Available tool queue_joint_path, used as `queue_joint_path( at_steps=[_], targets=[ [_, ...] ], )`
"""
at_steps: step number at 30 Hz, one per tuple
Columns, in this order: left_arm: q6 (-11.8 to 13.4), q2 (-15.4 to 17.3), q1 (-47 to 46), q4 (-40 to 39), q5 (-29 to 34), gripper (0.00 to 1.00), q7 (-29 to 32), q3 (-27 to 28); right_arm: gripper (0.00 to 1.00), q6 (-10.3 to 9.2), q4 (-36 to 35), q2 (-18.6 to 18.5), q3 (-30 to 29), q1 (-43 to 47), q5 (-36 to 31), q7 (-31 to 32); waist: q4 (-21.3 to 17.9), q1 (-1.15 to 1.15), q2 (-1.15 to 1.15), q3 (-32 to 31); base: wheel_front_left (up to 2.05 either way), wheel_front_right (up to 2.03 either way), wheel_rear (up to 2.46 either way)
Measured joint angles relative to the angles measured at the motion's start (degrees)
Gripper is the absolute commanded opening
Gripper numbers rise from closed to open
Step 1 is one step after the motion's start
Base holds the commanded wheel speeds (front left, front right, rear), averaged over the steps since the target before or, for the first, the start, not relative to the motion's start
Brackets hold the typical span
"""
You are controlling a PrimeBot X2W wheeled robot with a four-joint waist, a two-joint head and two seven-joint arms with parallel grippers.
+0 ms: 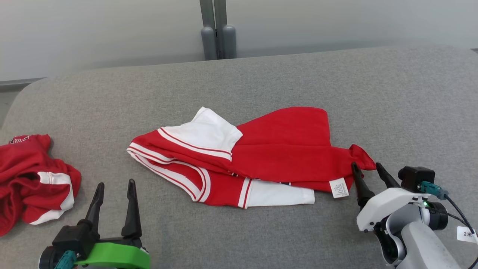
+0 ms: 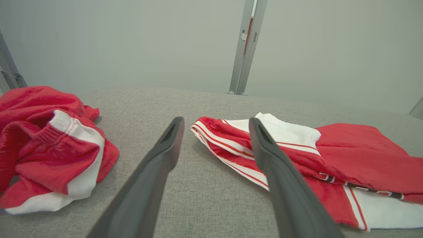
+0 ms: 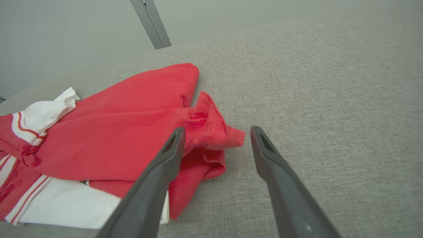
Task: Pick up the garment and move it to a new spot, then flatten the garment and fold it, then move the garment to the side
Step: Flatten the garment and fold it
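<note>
Garment (image 1: 269, 149): red with white panels and red-and-white striped trim, lying loosely folded and partly flattened near the middle of the grey upholstered surface (image 1: 298, 74); its striped end points to the robot's left and its plain red end to the right.
Garment corner (image 3: 228, 134): a small puckered red point at the right end, lying between the tips of the right gripper in the right wrist view.
Care label (image 1: 340, 187): white, at the garment's near right edge.
Right gripper (image 1: 366, 165): low at the garment's right corner, fingers spread apart and not closed on the cloth; the left finger (image 3: 165, 162) overlaps the red fabric in the wrist view.
Left gripper (image 1: 115, 184): near the front edge, just short of the garment's striped end, fingers apart and holding nothing.
Second garment (image 1: 33, 179): a crumpled red-and-white heap at the far left, well apart from the first.
Background: pale wall with a grey upright post (image 1: 218, 33) behind the surface.
</note>
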Motion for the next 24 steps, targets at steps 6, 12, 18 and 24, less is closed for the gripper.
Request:
queue_joint_path(
  at_steps=[6,12,18,24],
  targets=[
    [-0.68,-0.34,-0.38,0.48,0.52,1.00,0.00,0.69,0.00,0.00,1.98,1.02,-1.22,-0.66,3.36,-0.30,1.20,0.00,0.00,0.72,0.00,0.00,0.00],
    [-1.04,-0.78,-0.63,0.78,0.74,1.00,0.00,1.14,0.00,0.00,0.19,1.15,-0.81,-1.01,5.82,-4.36,1.69,0.00,0.00,1.42,0.00,0.00,0.00],
    [-1.72,-1.79,-2.48,0.99,0.82,1.00,0.00,0.48,0.00,0.00,-3.92,-0.93,1.42,-7.28,9.61,-3.82,2.62,0.00,0.00,3.11,0.00,0.00,0.00],
    [-2.42,-2.89,-5.36,1.58,0.77,1.00,-0.01,-0.98,0.00,0.00,-3.71,-5.39,1.47,-20.39,13.00,1.57,5.15,0.00,0.00,6.25,0.00,0.00,0.00]
  ],
)
